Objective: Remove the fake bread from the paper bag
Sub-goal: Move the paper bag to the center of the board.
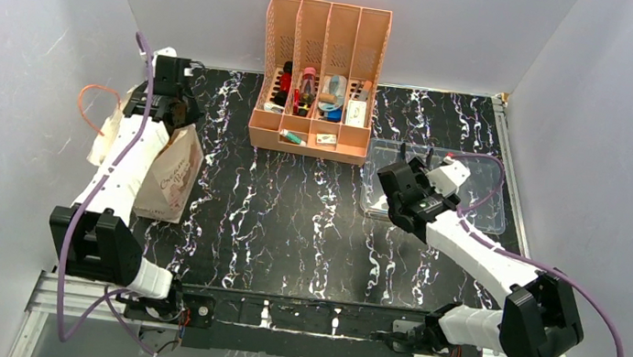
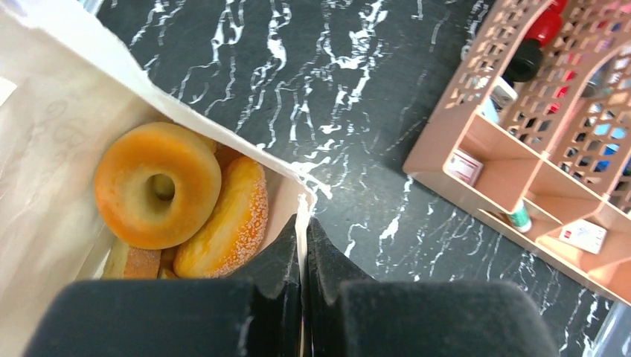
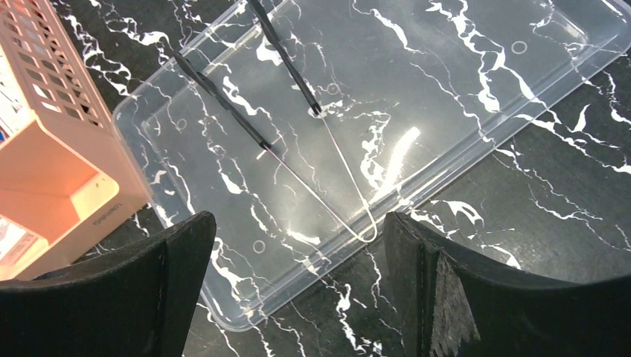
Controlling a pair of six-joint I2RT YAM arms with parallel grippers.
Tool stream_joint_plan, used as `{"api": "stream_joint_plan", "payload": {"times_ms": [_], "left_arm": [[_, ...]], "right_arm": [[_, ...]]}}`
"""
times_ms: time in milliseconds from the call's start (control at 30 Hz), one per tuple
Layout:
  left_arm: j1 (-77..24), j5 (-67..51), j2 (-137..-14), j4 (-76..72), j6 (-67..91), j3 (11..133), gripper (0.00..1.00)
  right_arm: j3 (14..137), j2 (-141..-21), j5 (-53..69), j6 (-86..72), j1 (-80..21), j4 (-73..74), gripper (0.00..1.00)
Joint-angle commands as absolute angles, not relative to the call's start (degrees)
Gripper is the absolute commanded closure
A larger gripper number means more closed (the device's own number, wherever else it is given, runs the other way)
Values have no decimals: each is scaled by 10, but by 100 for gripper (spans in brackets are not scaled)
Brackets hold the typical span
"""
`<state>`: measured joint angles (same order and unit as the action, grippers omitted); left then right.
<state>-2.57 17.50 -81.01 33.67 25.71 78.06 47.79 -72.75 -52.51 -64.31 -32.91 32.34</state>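
Pinching the paper bag (image 2: 45, 149) rim, left claw (image 2: 303, 227) sits beside fake bread (image 2: 119, 178).

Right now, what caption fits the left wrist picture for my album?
Shut left gripper pinching the rim of the paper bag, a golden ring bread and an orange oval bun lying inside.

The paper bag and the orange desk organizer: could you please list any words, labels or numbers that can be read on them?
No text reads clearly.
On the paper bag: brown cursive lettering, too small to read.
On the organizer: a small mark near its base, too blurred to read.
On the small boxes in the organizer: red-and-white labels, blurred.
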Motion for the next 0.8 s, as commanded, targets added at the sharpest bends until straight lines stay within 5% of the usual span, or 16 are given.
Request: {"api": "stream_joint_plan", "payload": {"times_ms": [0,300,767], "left_arm": [[-55,155,-815,326,256,820,100],[-82,137,-831,322,267,838,100],[-110,97,-852,310,273,846,100]], "right_arm": [[456,-704,-545,-558,-331,242,17],[455,-742,-535,-513,-328,216,7],[458,-792,-528,-463,-287,201,4]]}}
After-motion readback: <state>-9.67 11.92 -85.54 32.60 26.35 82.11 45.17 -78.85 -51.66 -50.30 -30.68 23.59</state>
